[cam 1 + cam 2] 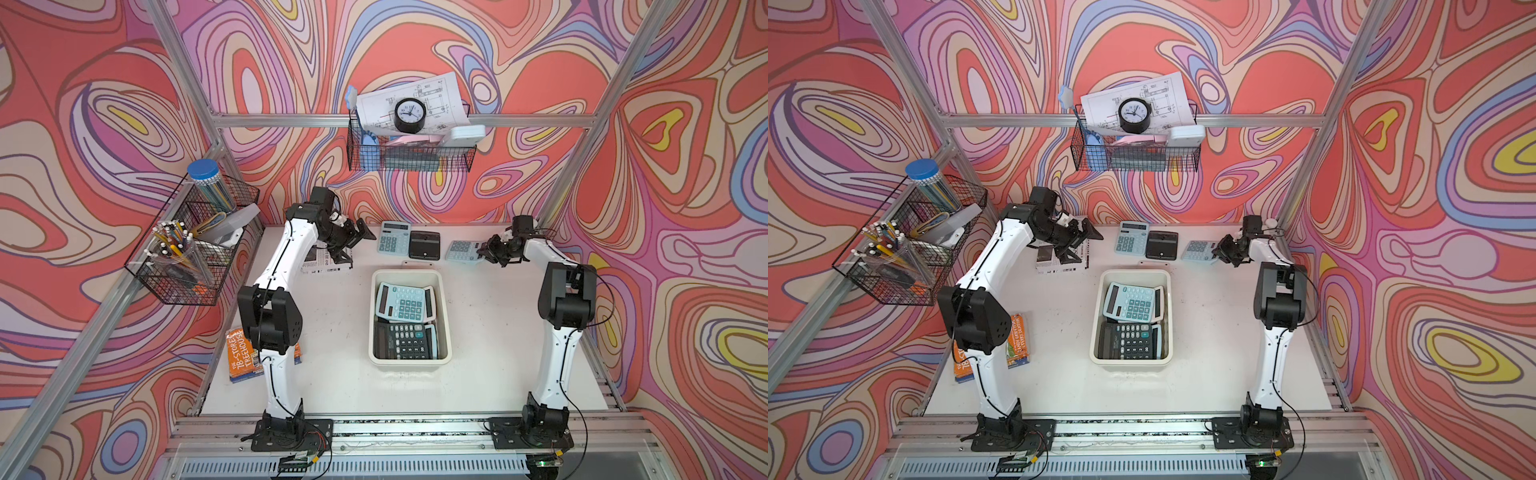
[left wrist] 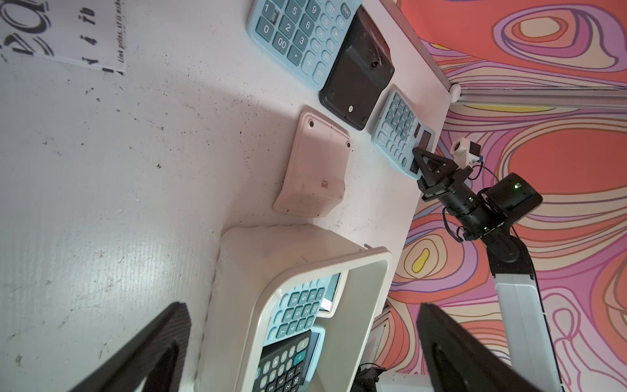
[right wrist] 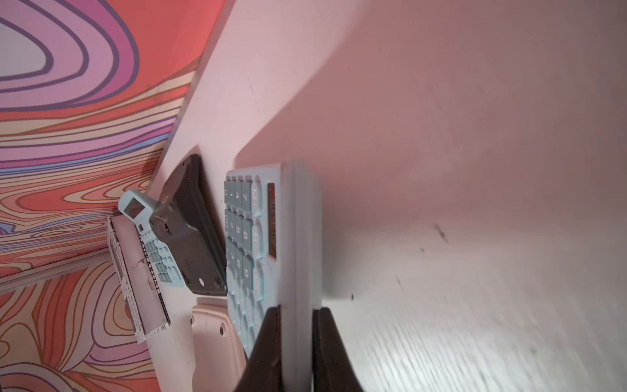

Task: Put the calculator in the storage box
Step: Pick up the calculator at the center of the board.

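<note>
In both top views the right end effector (image 1: 483, 254) pinches an edge of a pale blue rectangular plastic calculator (image 1: 460, 250) on the white counter (image 1: 498, 332). The cream-white plastic storage box (image 1: 446, 316) sits apart from it, on the side of the spread left end effector (image 1: 354, 245). The right wrist view shows black fingers (image 3: 266, 349) clamping the calculator's rim.

**Readable Print: One Book Title, Many Calculator Keys**

The orange book (image 1: 242, 360) lying on the surface (image 1: 332, 332) bears the title "THE 78-STOREY TREEHOUSE". In the left wrist view, the large blue calculator (image 2: 302, 37) shows the keys 0, 00, 1, 2, 3, 5, 6, 9, +, =, CE and MU. The small blue calculator (image 3: 251, 237) shows 7, 4, 8 and 9. The print on the newspaper (image 2: 68, 30) is too blurred to read, and the numerals on the clock (image 1: 409, 115) are too small.
</note>
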Controlling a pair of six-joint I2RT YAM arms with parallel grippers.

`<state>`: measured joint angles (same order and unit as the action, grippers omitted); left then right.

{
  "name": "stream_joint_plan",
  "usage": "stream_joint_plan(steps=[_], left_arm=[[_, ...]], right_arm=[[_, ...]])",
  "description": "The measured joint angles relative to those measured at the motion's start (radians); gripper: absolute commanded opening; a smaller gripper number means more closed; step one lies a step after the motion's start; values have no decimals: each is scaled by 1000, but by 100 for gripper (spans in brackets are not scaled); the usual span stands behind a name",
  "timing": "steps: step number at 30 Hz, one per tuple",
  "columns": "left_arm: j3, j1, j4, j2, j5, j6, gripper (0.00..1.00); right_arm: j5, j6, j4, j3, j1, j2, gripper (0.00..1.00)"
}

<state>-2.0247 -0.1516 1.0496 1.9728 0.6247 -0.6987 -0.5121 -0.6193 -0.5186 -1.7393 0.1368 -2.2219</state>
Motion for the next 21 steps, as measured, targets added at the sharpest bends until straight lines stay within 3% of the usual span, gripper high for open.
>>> stream_joint_plan(steps=[7,14,21], left_arm=[[127,-8,-56,-139,-16,-21,99],[206,-27,-107,-180,-31,-43,99],[364,-31,-218,-303,-48,-139,99]], right_arm=[[15,-21,1,133,0,201,0],[-32,-51,5,188,-8,390,0],[-79,-61,-26,242,-93,517,0]])
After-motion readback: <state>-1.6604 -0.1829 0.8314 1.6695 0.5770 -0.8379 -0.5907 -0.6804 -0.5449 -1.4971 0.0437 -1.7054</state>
